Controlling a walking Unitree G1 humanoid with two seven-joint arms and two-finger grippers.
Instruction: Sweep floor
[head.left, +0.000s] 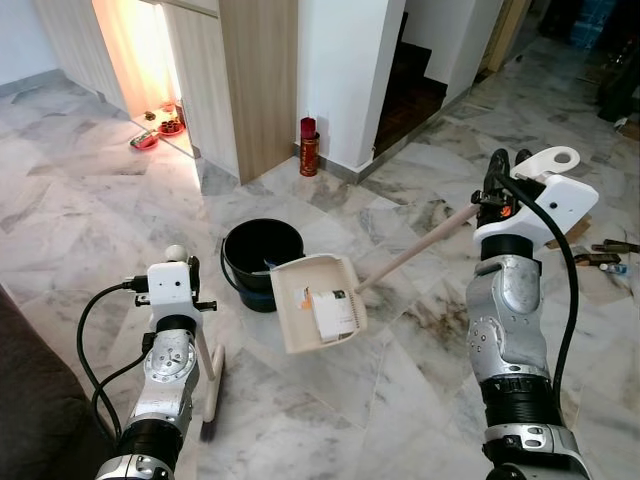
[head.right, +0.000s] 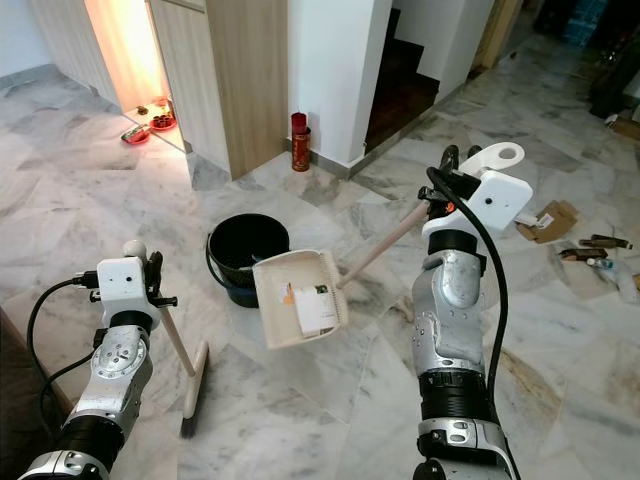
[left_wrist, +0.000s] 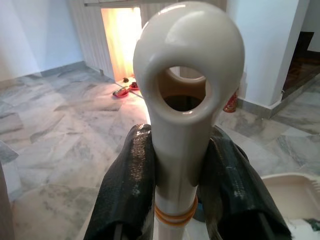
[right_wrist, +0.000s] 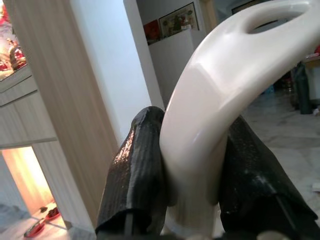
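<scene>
My right gripper (head.left: 497, 190) is shut on the top end of a long cream handle (right_wrist: 220, 100). The handle slopes down to a cream dustpan (head.left: 318, 305), which hangs tilted just in front of a black bucket (head.left: 250, 255). Paper and carton scraps (head.left: 332, 312) lie in the pan. My left gripper (head.left: 190, 282) is shut on the looped top of a cream broom (left_wrist: 187, 65). The broom's stick runs down to its head (head.left: 210, 420) on the marble floor at the lower left.
A red cylinder (head.left: 309, 147) stands at the wall corner behind the bucket. Red dishes (head.left: 158, 130) sit by the lit niche. Cardboard and litter (head.right: 575, 235) lie on the floor at right. A dark sofa edge (head.left: 30, 400) is at the left. A dark stairway (head.left: 410, 80) opens behind.
</scene>
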